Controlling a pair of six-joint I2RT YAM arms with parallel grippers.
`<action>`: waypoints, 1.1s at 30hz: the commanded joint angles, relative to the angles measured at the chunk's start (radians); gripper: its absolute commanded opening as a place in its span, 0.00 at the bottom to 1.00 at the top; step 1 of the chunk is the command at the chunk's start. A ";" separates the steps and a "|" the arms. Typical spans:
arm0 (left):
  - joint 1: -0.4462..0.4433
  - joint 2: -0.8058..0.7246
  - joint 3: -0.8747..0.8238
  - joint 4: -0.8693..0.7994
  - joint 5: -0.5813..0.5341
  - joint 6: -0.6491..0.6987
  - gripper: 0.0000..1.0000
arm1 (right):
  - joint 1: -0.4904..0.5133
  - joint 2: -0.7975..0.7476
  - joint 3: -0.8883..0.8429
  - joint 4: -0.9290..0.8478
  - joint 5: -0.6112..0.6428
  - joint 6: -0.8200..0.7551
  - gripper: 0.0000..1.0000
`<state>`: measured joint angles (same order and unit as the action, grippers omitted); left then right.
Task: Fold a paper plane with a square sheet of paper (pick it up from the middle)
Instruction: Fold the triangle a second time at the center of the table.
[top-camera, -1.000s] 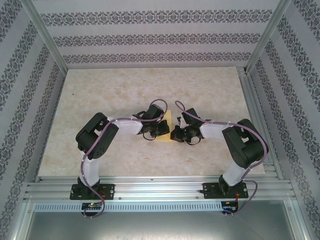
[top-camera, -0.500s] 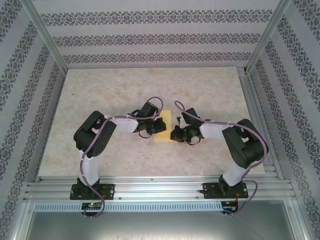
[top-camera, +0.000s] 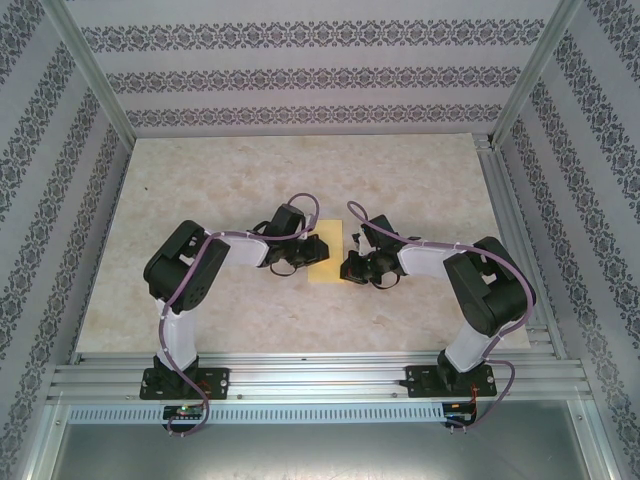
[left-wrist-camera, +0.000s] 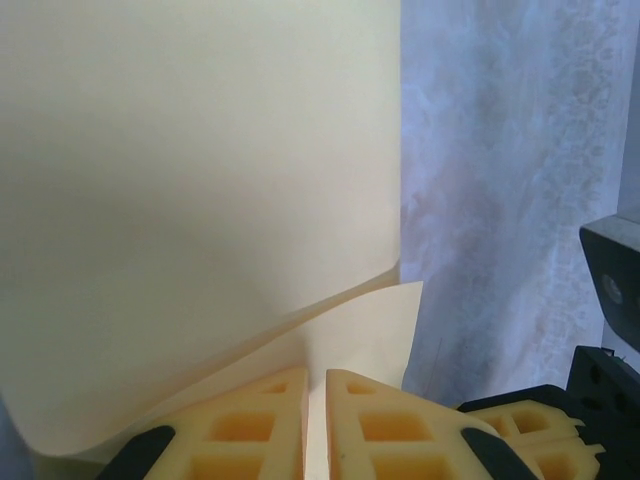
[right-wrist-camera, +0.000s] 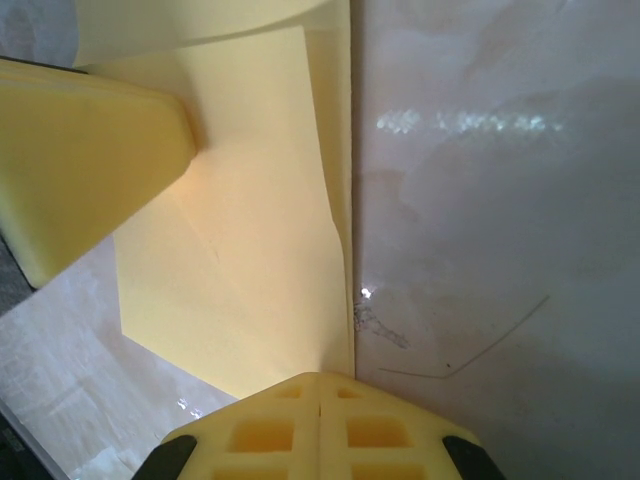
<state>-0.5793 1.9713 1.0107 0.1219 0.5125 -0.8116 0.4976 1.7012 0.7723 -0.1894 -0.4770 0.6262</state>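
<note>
You are getting no readable text, label, brand or number. The walls (top-camera: 300, 80) are carrying ornamental bands, not lettering, and the small boards (top-camera: 185, 411) at 6 o'clock are showing nothing legible.

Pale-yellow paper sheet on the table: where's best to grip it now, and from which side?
On the pale-yellow paper sheet, grip the raised flap's free edge, coming from where the left hand sits: that layer curls up off the flat one, leaving a gap.
</note>
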 joint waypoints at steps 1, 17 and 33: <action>0.059 0.025 -0.013 -0.078 -0.135 0.038 0.16 | 0.013 0.044 -0.017 -0.133 0.097 -0.028 0.00; 0.072 0.042 0.087 -0.254 -0.233 0.074 0.15 | 0.018 0.038 -0.003 -0.160 0.112 -0.036 0.00; 0.135 0.050 0.121 -0.295 -0.221 0.124 0.15 | 0.016 0.031 -0.015 -0.153 0.110 -0.032 0.00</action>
<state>-0.5129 1.9881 1.1267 -0.0975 0.4393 -0.7372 0.5106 1.7058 0.7921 -0.2119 -0.4465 0.6075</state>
